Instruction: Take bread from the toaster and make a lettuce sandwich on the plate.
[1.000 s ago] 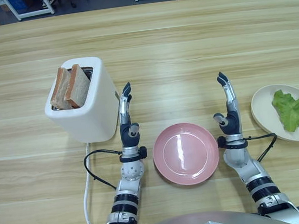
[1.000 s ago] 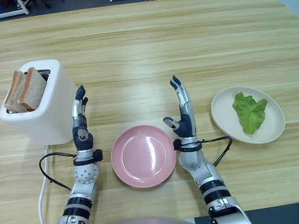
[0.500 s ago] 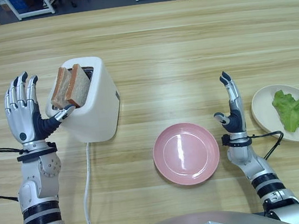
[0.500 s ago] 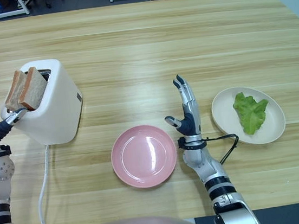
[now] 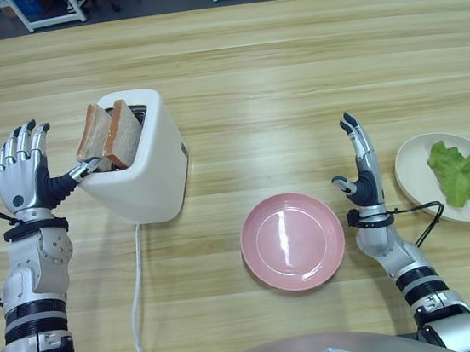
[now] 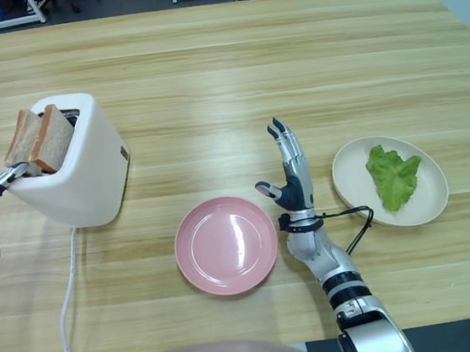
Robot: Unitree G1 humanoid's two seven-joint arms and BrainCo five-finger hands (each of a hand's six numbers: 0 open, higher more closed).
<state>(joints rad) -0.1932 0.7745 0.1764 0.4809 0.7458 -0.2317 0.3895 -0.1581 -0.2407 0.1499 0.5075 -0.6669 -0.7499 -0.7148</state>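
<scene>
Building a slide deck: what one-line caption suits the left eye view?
Left hand open beside the toaster with two bread slices; right hand open between pink plate and lettuce.

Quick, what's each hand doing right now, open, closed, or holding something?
Left hand: open, fingers spread, holding nothing, beside the toaster.
Right hand: open, fingers straight, holding nothing, beside the pink plate.
</scene>
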